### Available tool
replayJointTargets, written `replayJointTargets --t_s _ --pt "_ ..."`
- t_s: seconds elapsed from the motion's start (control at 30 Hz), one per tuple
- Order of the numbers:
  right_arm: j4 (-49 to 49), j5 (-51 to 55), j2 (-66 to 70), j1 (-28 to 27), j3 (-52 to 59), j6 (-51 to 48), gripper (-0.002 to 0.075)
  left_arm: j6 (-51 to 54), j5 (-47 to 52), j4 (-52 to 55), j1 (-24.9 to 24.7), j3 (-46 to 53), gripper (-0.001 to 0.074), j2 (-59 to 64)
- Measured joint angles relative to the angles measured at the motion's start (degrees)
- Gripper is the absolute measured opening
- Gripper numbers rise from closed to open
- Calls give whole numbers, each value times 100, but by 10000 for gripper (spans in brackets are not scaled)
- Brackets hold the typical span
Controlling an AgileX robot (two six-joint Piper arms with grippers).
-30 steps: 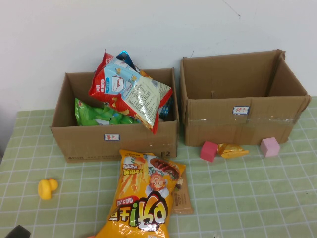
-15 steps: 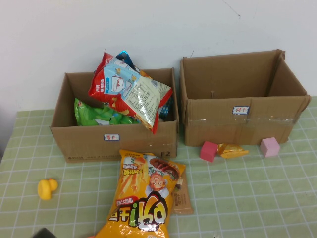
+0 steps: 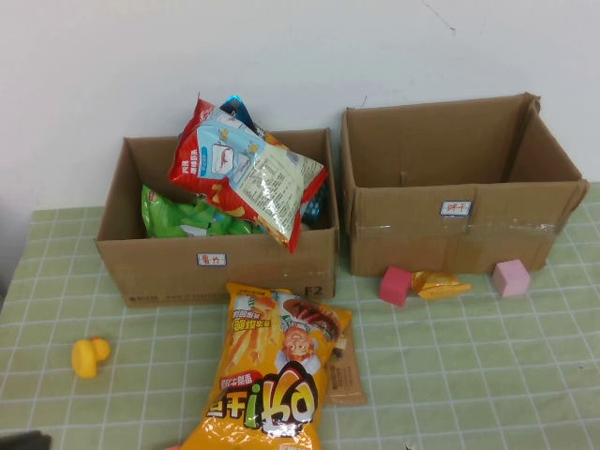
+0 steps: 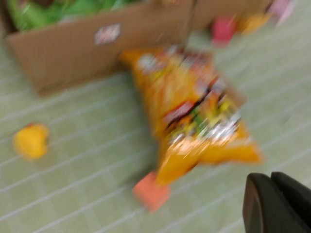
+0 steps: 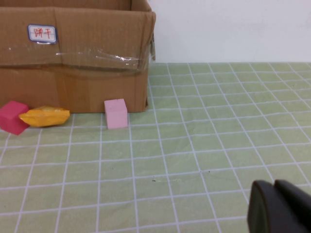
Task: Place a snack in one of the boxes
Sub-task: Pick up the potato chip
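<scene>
A big orange snack bag [image 3: 277, 375] lies flat on the green checked cloth in front of the left box [image 3: 216, 267], which holds several snack bags. A small brown packet [image 3: 343, 375] lies at the big bag's right side. The right box [image 3: 450, 234] stands open, and no contents show in it. My left gripper [image 4: 271, 206] is shut and empty, high at the near left; only a dark tip [image 3: 23, 441] shows in the high view. The orange bag [image 4: 194, 111] lies ahead of it. My right gripper [image 5: 274, 206] is shut and empty over bare cloth, near the right box [image 5: 73, 53].
A red cube [image 3: 395, 285], a small yellow wrapped snack [image 3: 441, 284] and a pink cube [image 3: 511, 277] lie before the right box. A yellow duck [image 3: 89, 356] sits at the near left. An orange-red block [image 4: 150, 191] lies by the bag's near end.
The dark tip of my left arm at the bottom left edge moved right, then back left. Nothing else on the table has moved.
</scene>
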Motion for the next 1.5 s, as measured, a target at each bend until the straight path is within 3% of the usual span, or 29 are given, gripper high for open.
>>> replayJointTargets --t_s 0.33,0.57,0.7,0.9,1.07,1.5 --pt "0 0 0 0 0 0 -2 -480 508 1839 -1171 -1041 -2 2523" --pt "0 0 0 0 0 0 -2 -804 205 2457 -2066 -1469 17 4352" --pt "0 0 0 0 0 0 -2 -938 -300 2503 -2386 -1714 165 5323" --pt "0 0 0 0 0 0 -2 -1513 -705 2362 -2436 -2271 625 6913" --pt "0 0 0 0 0 0 -2 -1603 -1491 2074 -2436 -2508 684 7669" --pt "0 0 0 0 0 0 -2 -1673 -2220 2002 -2436 -3151 692 8902"
